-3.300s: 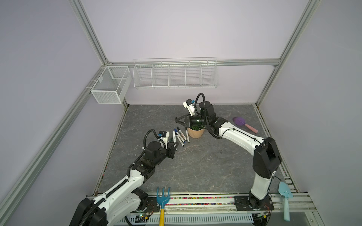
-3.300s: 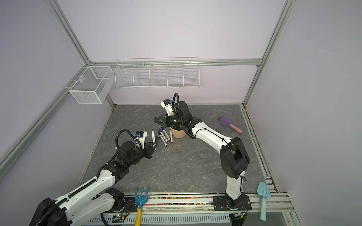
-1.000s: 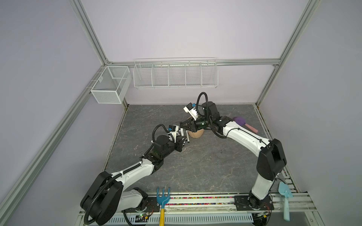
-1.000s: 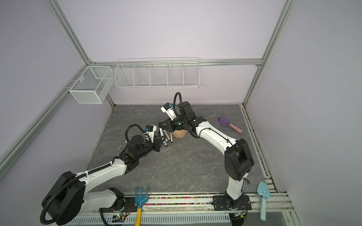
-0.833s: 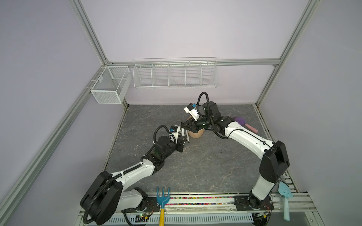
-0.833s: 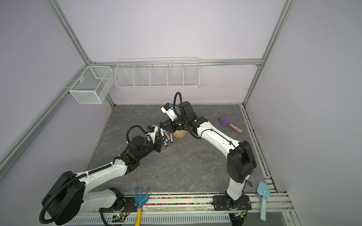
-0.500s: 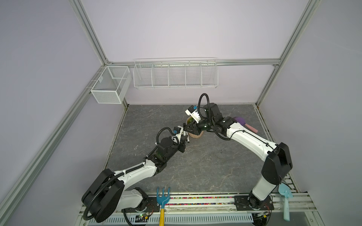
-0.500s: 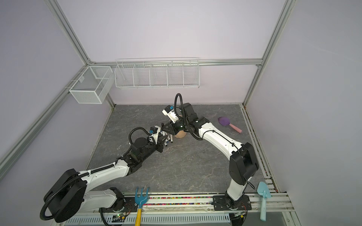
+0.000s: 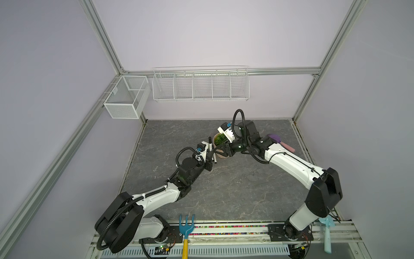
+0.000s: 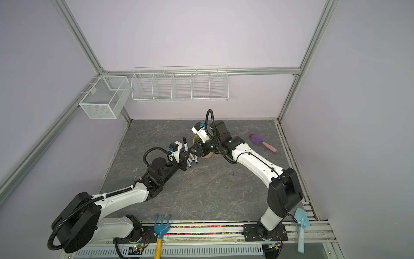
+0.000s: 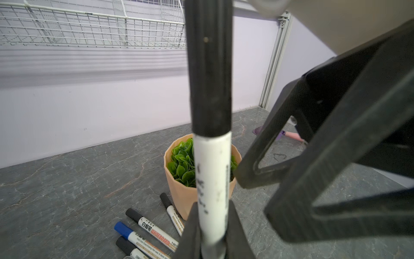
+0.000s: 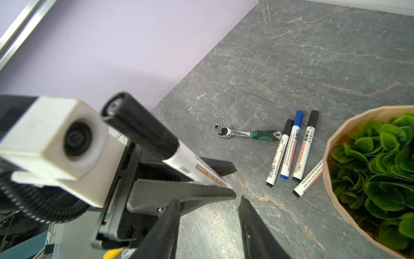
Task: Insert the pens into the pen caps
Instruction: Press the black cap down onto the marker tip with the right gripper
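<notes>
Pen (image 11: 211, 179) stood capped in my clamped left fingers (image 11: 192, 226), yet my empty, half-parted right fingers (image 12: 244, 206) sat so close they might knock its cap (image 11: 208, 67) loose withdrawing.

This is looking like a robotics lab test cell: silver aluminium profile struts (image 9: 105, 42) are framing plain lilac wall panels (image 9: 212, 33), white wire-mesh baskets (image 9: 200, 84) are hanging on the back wall, and two white-and-black robot arms (image 9: 291, 166) are standing bolted to a metal base rail (image 9: 246, 235) beside a grey marbled tabletop (image 9: 235, 192).

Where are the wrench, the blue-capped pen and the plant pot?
ratchet wrench (image 12: 244, 133): right wrist view, metal shaft.
blue-capped pen (image 12: 292, 146): right wrist view, printed barrel.
plant pot (image 11: 179, 197): left wrist view, outer wall.
</notes>
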